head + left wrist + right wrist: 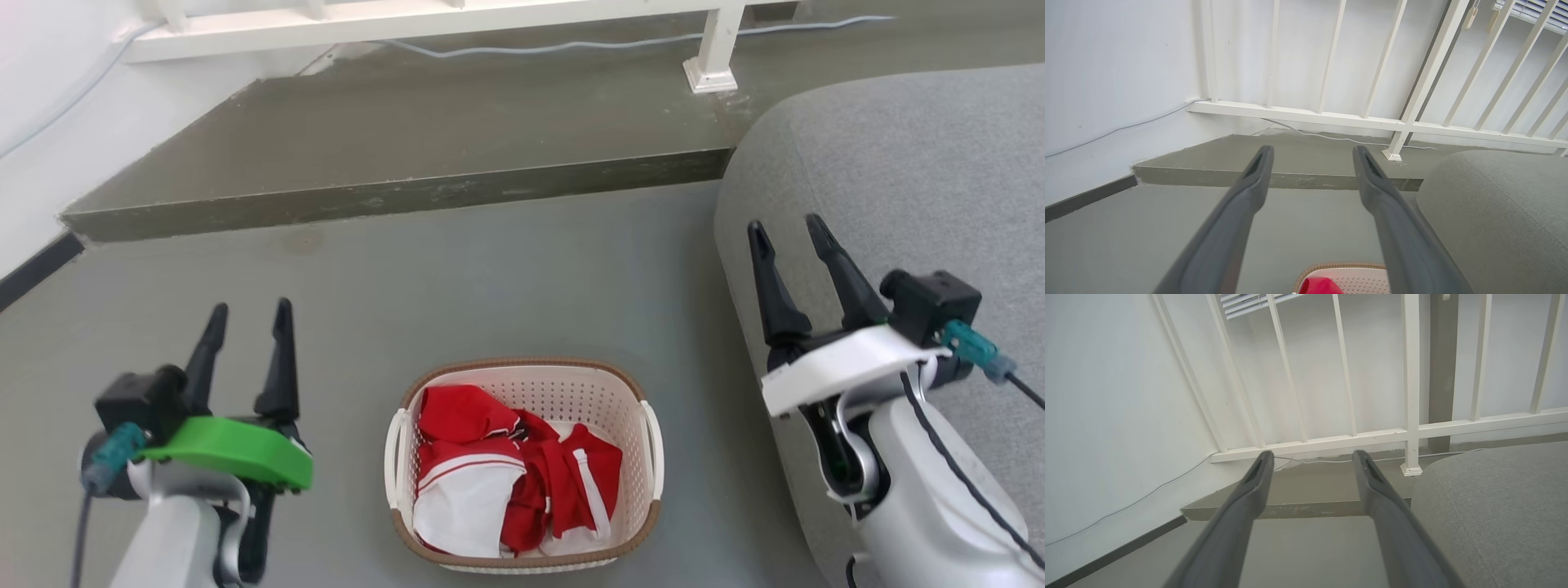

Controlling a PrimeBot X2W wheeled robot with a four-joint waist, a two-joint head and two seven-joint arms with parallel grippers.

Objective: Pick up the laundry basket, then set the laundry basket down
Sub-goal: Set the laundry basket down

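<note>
Left gripper (251, 307) at lower left of head view, green-collared, 2 dark fingers apart and empty, above grey floor (490, 269) to the left of the laundry basket (522, 362), clear of its handle. Right gripper (784, 224) at right, white-collared, fingers likewise spread with nothing between, raised in front of grey upholstered seat (898, 180), well apart from the basket. Laundry basket upright on the floor between the 2 arms, near bottom centre, red and white clothes (465, 412) inside. Raised step (408, 139) and white railing (408, 24) beyond. Left wrist view: left gripper (1312, 150) parted over bare floor, basket rim with a scrap of red cloth at the bottom edge between the 2 fingers, seat at right. Right wrist view: right gripper (1312, 454) parted, aimed toward step and railing, seat at right.
</note>
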